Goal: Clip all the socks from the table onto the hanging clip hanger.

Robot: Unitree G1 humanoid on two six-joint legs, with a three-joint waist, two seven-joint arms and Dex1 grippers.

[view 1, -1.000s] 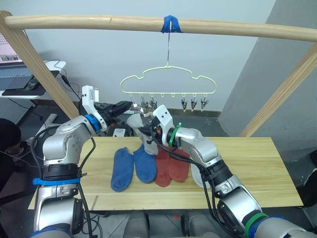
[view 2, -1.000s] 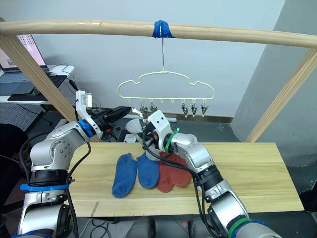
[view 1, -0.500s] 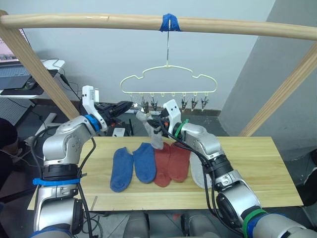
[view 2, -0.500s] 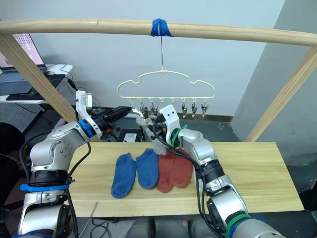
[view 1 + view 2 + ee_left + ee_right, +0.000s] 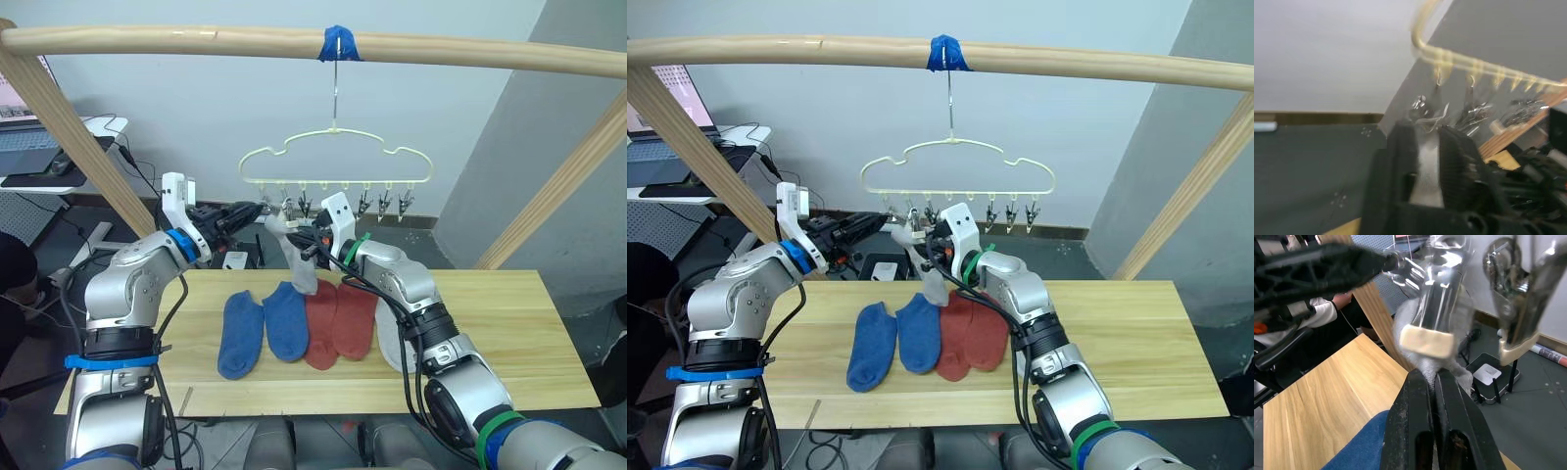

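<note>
Right gripper (image 5: 1436,382), fingers clamped on a light grey sock (image 5: 298,257), lifts it to the leftmost clip (image 5: 1433,308) of the clip hanger (image 5: 334,157). Left gripper (image 5: 1425,142) pinches that clip. Blue socks (image 5: 263,328) and red socks (image 5: 340,323) lie on the table (image 5: 490,333).

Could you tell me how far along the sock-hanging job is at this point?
Nothing is hung yet: every clip on the hanger that can be seen clearly is bare. In hand: the right gripper holds a grey sock up at the leftmost clips, where the left gripper is pinching a clip. Left on the table: two blue socks, two red socks and a grey sock.
</note>
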